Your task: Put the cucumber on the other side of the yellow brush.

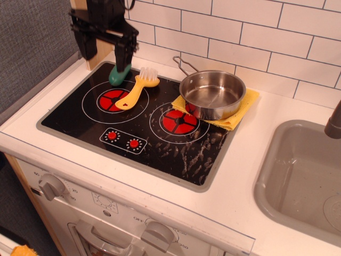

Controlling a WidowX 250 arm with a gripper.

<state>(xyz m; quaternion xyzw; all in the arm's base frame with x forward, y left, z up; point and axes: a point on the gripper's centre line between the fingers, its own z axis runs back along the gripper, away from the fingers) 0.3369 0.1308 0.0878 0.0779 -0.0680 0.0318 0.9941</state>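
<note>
The teal-green cucumber [118, 75] lies on the back left corner of the black stove top [160, 149], just left of the bristle end of the yellow brush [137, 88]. The brush lies across the left burner with its handle pointing to the front left. My gripper [103, 52] hangs above the cucumber with its jaws wide apart and nothing between them. Its right finger [121, 55] stands just over the cucumber's top end.
A steel pan [212, 94] sits on a yellow cloth [241, 111] to the right of the brush. A grey sink [303, 176] is at the far right. A tiled wall runs behind the stove. A wooden panel stands at the back left.
</note>
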